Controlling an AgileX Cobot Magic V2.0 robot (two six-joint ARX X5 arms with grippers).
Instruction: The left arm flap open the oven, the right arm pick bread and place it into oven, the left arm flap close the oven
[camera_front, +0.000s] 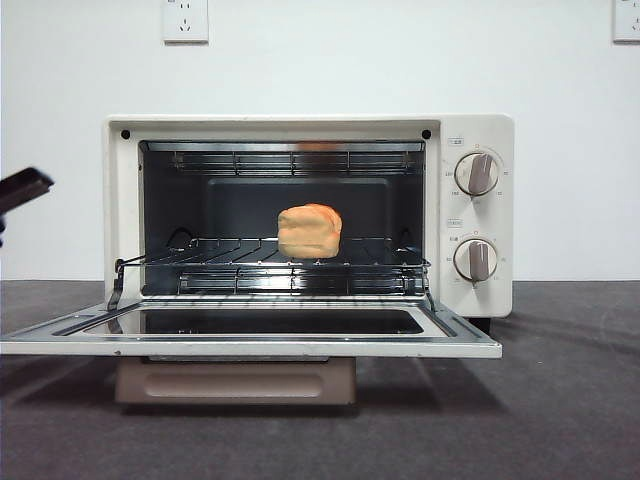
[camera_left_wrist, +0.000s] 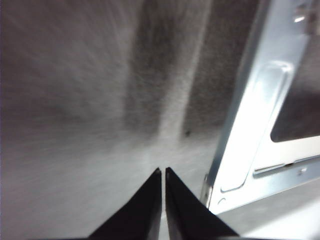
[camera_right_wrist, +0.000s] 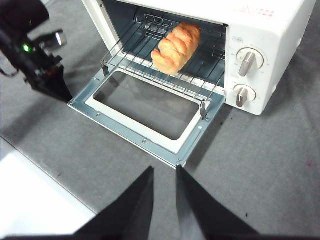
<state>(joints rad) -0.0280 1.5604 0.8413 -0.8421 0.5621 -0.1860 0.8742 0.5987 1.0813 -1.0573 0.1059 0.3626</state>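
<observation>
With the bread (camera_front: 309, 231) sitting on the oven (camera_front: 478, 130) rack, the left gripper (camera_left_wrist: 163, 171), jaws nearly touching, is hovering beside the lowered door (camera_front: 250, 345), risking a glancing miss.

My left pincer (camera_left_wrist: 163, 172) and right pincer (camera_right_wrist: 164, 170) each end in two matte black wedge-shaped jaws tapering to sharp points, my left arm (camera_right_wrist: 30, 55) carrying a small green light.
</observation>
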